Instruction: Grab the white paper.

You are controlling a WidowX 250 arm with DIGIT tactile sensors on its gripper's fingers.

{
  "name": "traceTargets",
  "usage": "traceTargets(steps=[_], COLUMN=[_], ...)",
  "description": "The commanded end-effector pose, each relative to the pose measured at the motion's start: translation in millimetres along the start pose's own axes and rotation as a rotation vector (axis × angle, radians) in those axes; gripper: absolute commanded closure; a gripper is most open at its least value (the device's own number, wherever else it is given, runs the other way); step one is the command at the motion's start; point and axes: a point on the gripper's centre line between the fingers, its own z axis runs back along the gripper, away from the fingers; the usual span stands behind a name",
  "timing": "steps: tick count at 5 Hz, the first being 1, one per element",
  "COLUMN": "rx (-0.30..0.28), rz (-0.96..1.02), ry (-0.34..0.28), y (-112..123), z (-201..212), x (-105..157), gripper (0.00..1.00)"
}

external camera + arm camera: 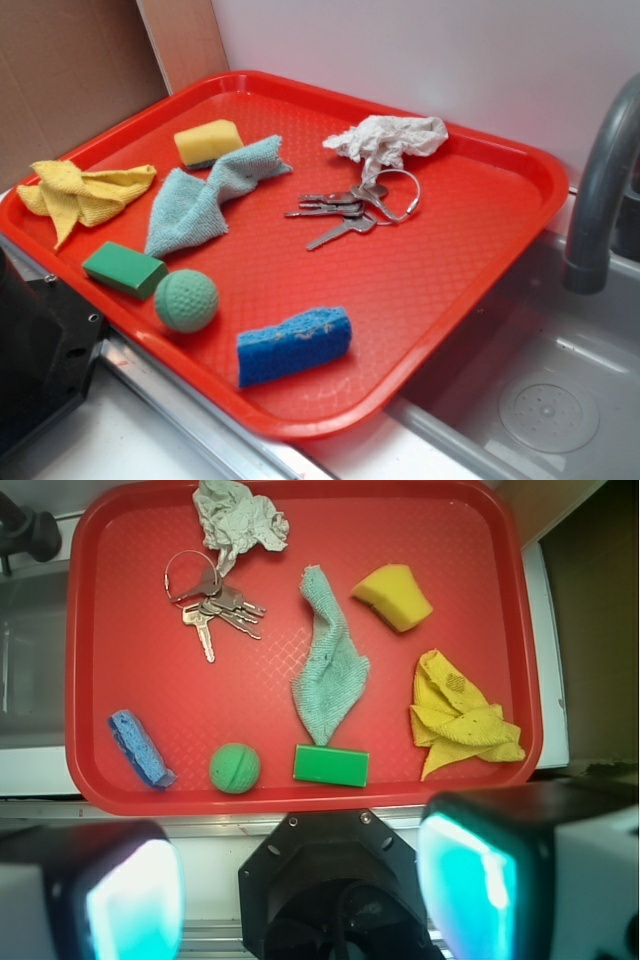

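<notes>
**Jaws spread above the near edge, paper at the far end of the tray**

My gripper (300, 900) hangs over the counter just short of the red tray (90, 630), and in the wrist view my two pads (130, 900) stand wide apart at the bottom of the picture, nothing between them. The jaws are spread and hold nothing.

Closest to me, along the tray's near edge, lie four things in a row: a blue sponge (140, 748) toward the left corner, a green ball (235, 768) next to it, a green block (331, 765) near the middle of the edge, and a yellow cloth (455, 718) bunched toward the right edge. The narrow end of a light blue cloth (330, 665) comes down to just above the green block, and the cloth stretches away from it toward the middle of the tray. A yellow sponge (393, 597) sits beyond, toward the far right corner.

Left of the blue cloth, a bunch of keys (215, 610) lies on bare tray with its ring toward the far edge.

Farthest off is the white paper (236, 520), a crumpled wad resting at the tray's far edge, left of centre. Its lower tip reaches the key ring; whether it touches I cannot tell. It lies free, well apart from my jaws
</notes>
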Motion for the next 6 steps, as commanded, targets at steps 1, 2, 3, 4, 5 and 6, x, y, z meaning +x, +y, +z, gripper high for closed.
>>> traceTargets(steps=[1, 2, 3, 4, 5, 6], rx=[0.000, 0.141, 0.108, 0.018, 0.018, 0.018], rz=[0.000, 0.009, 0.058, 0.116, 0.116, 0.116], ry=[0.000, 0.131, -0.022, -0.113, -0.113, -0.113], y=[0, 6, -2, -11, -11, -11], z=[0, -54, -101, -129, -129, -129], x=[0, 45, 97, 148, 148, 148], gripper=[0.00, 0.00, 0.00, 0.00, 0.00, 0.00])
